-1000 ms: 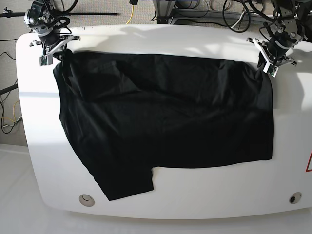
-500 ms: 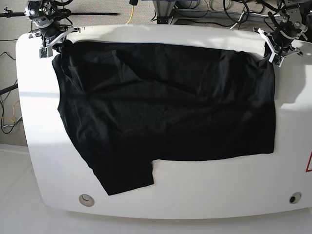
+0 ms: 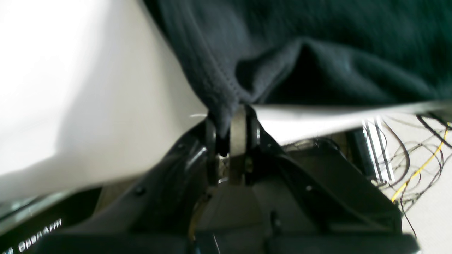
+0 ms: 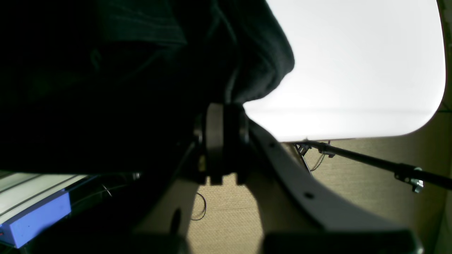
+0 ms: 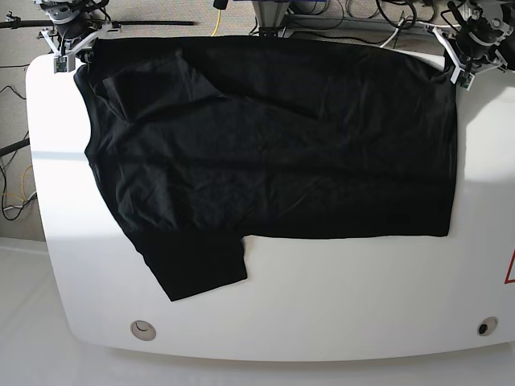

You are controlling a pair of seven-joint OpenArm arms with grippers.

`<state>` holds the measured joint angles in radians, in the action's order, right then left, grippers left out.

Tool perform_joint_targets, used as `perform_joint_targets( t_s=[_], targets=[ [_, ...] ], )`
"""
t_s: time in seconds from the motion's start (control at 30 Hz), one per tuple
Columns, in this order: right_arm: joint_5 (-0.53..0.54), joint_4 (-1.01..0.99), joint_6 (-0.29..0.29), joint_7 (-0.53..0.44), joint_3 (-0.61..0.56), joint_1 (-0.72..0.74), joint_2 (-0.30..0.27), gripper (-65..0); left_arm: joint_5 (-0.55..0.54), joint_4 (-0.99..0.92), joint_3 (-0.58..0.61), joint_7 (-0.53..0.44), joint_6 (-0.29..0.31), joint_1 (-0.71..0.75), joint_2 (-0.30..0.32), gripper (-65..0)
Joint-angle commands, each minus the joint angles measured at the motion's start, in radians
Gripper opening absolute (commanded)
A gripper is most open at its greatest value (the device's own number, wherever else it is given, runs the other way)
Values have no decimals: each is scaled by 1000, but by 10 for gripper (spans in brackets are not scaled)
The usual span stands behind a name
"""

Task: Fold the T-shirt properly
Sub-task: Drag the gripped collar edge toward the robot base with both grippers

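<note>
The black T-shirt [image 5: 273, 145] lies spread over the white table [image 5: 322, 297], its top edge pulled to the table's far rim. One sleeve sticks out at the lower left. My left gripper [image 5: 459, 68] at the far right corner is shut on the T-shirt's corner; in the left wrist view its fingers [image 3: 237, 130] pinch a hemmed fold of T-shirt [image 3: 219, 88]. At the far left corner my right gripper [image 5: 71, 48] is shut on the other corner, and in the right wrist view the T-shirt [image 4: 243, 63] bunches above that gripper [image 4: 222, 141].
Cables [image 5: 386, 20] and a yellow cord [image 5: 217, 12] lie on the floor beyond the table's far edge. Two round fittings [image 5: 142, 328] sit near the table's front edge. A black rod [image 4: 370, 162] runs below the table's corner in the right wrist view.
Both grippers have moved toward the far edge, dragging the T-shirt's top edge with them. The cloth is stretched flatter and sits higher on the table.
</note>
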<state>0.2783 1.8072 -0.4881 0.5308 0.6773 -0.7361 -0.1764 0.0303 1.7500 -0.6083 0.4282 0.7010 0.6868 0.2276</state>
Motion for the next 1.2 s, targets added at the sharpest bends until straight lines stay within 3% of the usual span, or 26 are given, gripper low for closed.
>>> perform_joint_targets(
  t_s=[0.0, 1.17],
  targets=[
    [11, 16, 3, -13, 5, -25, -12, -645, 4, 17, -13, -4, -3, 24, 11, -649],
    [-12, -18, 3, -5, -2, -18, -7, -650, 0, -14, -3, 3, -3, 31, 5, -650]
  ],
)
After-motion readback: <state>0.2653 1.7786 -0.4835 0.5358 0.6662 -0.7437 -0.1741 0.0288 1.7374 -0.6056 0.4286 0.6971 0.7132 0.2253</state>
